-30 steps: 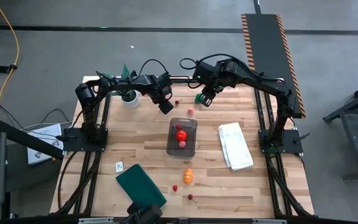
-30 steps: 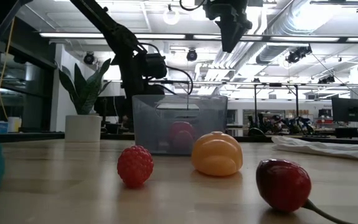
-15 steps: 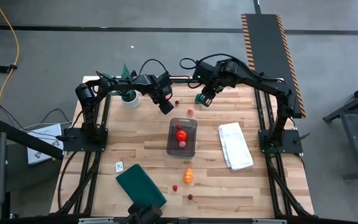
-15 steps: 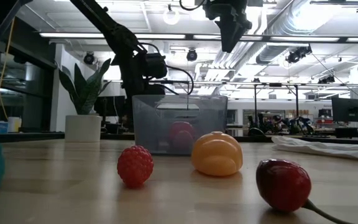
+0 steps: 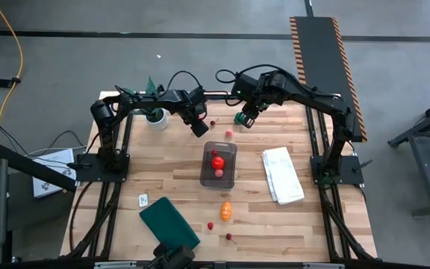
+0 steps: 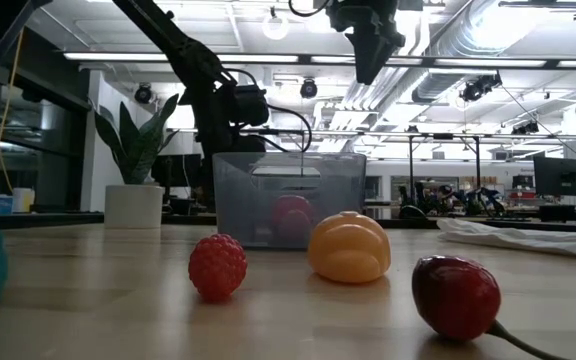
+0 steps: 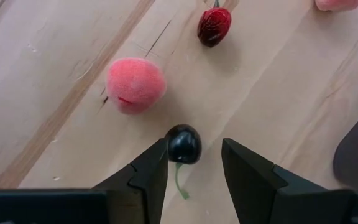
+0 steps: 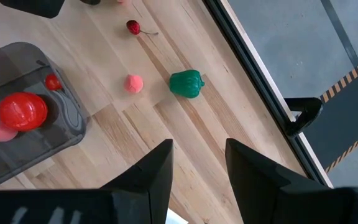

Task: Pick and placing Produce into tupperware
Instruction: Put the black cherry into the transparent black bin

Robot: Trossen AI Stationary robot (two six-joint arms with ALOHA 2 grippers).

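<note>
one tupperware [image 5: 219, 164], two cloths [image 5: 282, 175], one plant [image 5: 154, 112]

The left gripper [image 7: 194, 158] hangs low over the table's far side, wrist pitched downward, its two dark fingers [image 7: 146, 168] parted with a clear gap between them. The right gripper [image 8: 197, 155] is held higher at the far edge, arm bent at the elbow, jaws likewise apart and holding nothing.

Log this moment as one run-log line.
left tool: open, by black cherry | right tool: open, raised | tupperware: red ball inside
</note>
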